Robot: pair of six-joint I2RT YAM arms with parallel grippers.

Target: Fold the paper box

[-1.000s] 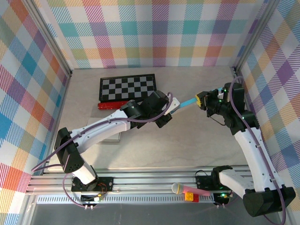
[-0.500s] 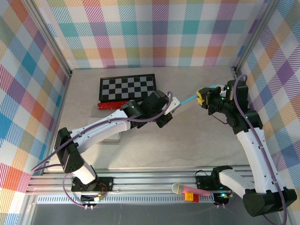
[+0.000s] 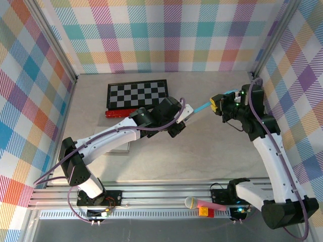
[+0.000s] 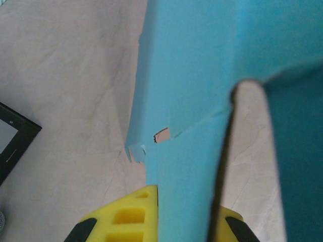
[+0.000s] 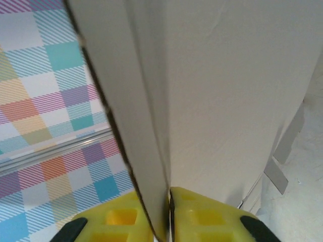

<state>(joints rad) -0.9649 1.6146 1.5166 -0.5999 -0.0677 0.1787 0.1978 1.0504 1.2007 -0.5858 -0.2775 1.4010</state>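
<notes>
Currently, one paper box (image 3: 202,107), blue outside and plain beige inside, partly flattened, is held clear of the bench (image 3: 202,151) between the two arms, right of centre.

- Left end effector (image 3: 187,112): clamped on the box's near end. In the left wrist view the blue card (image 4: 192,75) runs down between the yellow fingers (image 4: 126,219), with a small torn nick at a fold edge.
- Right end effector (image 3: 216,105): at the box's upper edge, about midway along. In the right wrist view the beige card (image 5: 227,75) stands edge-on, and its fold is pinched between the two yellow fingers (image 5: 202,214), which sit close together.
- Chessboard (image 3: 137,94): lies flat at the back left of the bench, well apart from the box; one corner (image 4: 10,141) shows in the left wrist view.
- Red object (image 3: 118,113): lies just in front of the chessboard, partly covered by the left arm; its kind cannot be told.
- Microphone (image 3: 194,203): has a pink handle and rests on the front rail, beside a small yellow and red block (image 3: 205,212).
</notes>
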